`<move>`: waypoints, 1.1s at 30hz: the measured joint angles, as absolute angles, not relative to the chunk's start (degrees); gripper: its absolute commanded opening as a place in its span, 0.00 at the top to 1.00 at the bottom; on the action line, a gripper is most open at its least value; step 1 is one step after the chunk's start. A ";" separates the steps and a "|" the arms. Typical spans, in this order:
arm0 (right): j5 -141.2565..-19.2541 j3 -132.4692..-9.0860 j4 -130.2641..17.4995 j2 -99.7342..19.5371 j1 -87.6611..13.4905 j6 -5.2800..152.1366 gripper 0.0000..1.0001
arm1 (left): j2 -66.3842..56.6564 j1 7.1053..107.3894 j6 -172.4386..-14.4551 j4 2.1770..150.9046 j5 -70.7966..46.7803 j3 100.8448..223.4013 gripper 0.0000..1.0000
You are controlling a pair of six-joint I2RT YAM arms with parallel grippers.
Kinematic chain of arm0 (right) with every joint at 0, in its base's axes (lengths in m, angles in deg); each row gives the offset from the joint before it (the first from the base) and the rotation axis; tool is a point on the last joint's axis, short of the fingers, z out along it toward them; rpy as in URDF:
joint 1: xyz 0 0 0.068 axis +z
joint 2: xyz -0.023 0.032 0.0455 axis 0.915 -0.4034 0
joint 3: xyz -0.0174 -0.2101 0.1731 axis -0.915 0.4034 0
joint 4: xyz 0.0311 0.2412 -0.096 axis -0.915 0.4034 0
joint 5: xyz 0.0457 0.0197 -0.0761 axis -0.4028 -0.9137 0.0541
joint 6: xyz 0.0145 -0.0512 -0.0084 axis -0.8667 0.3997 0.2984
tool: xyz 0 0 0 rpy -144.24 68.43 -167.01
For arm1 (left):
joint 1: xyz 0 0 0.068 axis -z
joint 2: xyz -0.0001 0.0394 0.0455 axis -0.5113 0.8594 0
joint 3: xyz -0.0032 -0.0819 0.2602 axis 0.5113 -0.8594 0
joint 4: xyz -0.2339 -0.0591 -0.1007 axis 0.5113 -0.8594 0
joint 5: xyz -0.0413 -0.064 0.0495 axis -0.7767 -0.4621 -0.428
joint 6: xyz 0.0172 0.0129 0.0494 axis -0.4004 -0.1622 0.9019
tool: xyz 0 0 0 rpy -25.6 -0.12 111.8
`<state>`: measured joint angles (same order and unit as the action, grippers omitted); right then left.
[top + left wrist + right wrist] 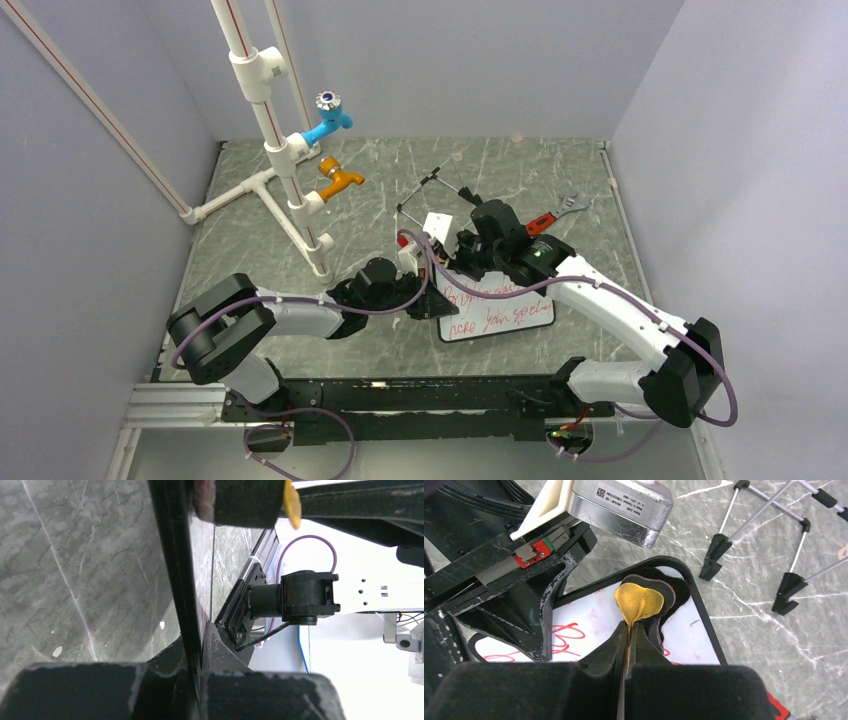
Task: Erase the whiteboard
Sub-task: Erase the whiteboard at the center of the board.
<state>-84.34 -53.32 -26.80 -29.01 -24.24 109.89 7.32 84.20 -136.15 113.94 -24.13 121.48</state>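
Two grippers at the whiteboard (497, 318), held tilted above table (300, 230) btwn the arms. L gripper (195, 650) pinches its black frame edge. R gripper (628, 630) fingers squeeze yellow-black eraser (640, 601), set on board's corner nr red writing.

The top camera looks down over the table (560, 170) from its near edge; the right wrist camera closely faces the whiteboard (596, 612), the left sees it edge-on.

We read little
On the whiteboard (500, 322): red handwriting, perhaps "more yarn spools"; the sticker (616, 494) on the metal block (639, 512) is too small.
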 measured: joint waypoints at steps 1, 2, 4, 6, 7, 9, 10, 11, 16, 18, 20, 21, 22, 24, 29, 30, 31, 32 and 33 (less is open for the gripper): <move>-85.32 -53.32 -26.76 -29.04 -24.41 109.61 1.00 | 7.32 84.20 -136.15 113.92 -24.19 121.48 1.00; -87.12 -53.32 -26.59 -29.06 -24.80 109.59 1.00 | 7.32 84.20 -136.15 113.92 -24.28 121.48 1.00; -91.12 -53.32 -26.30 -29.19 -25.66 109.67 1.00 | 7.32 84.20 -135.97 113.90 -24.39 121.48 1.00; -95.33 -53.32 -26.00 -29.78 -26.09 109.63 1.00 | 7.32 84.20 -135.76 113.64 -24.41 121.48 1.00; -96.82 -53.32 -26.02 -30.22 -25.94 109.32 1.00 | 7.32 84.20 -135.73 113.42 -24.41 121.48 1.00; -97.11 -53.32 -26.39 -30.63 -26.05 107.99 1.00 | 7.32 84.16 -135.73 112.83 -24.28 121.48 1.00; -97.19 -53.32 -26.67 -30.68 -26.53 106.74 1.00 | 7.32 84.13 -135.73 112.83 -24.28 121.48 1.00; -97.41 -53.21 -27.02 -30.57 -27.36 105.17 1.00 | 7.32 84.13 -135.71 112.92 -24.30 121.48 1.00; -97.59 -49.91 -31.96 -27.22 -32.67 96.27 1.00 | 7.32 84.13 -135.30 114.01 -24.46 121.59 1.00; -95.53 -48.57 -33.82 -25.76 -34.44 94.88 1.00 | 7.32 84.16 -134.97 114.01 -24.50 121.70 1.00; -95.23 -47.83 -34.63 -25.10 -35.12 94.77 1.00 | 7.21 84.16 -134.84 113.90 -24.50 121.79 1.00; -95.71 -47.72 -34.67 -25.08 -35.10 95.36 1.00 | 7.15 84.20 -134.82 113.77 -24.43 121.79 1.00; -96.36 -47.65 -34.63 -25.08 -35.10 96.10 1.00 | 6.95 84.24 -134.75 113.55 -24.30 121.79 1.00; -99.27 -47.59 -34.13 -25.08 -34.97 99.64 1.00 | 6.45 84.33 -134.62 112.94 -24.26 121.79 1.00; -105.04 -47.59 -29.54 -25.87 -31.97 109.30 1.00 | 5.79 84.46 -134.27 112.65 -24.04 121.13 1.00; -105.26 -47.59 -29.16 -26.17 -31.65 109.87 1.00 | 5.75 84.46 -134.27 112.59 -23.98 120.96 1.00; -104.93 -47.59 -29.21 -26.33 -31.56 109.87 1.00 | 5.68 84.46 -134.29 112.61 -23.84 120.67 1.00; -104.65 -47.59 -29.43 -26.30 -31.73 109.19 1.00 | 5.57 84.46 -134.29 112.76 -23.80 120.48 1.00; -104.45 -47.55 -29.89 -26.00 -32.21 107.75 1.00 | 5.35 84.46 -134.27 112.81 -23.78 120.46 1.00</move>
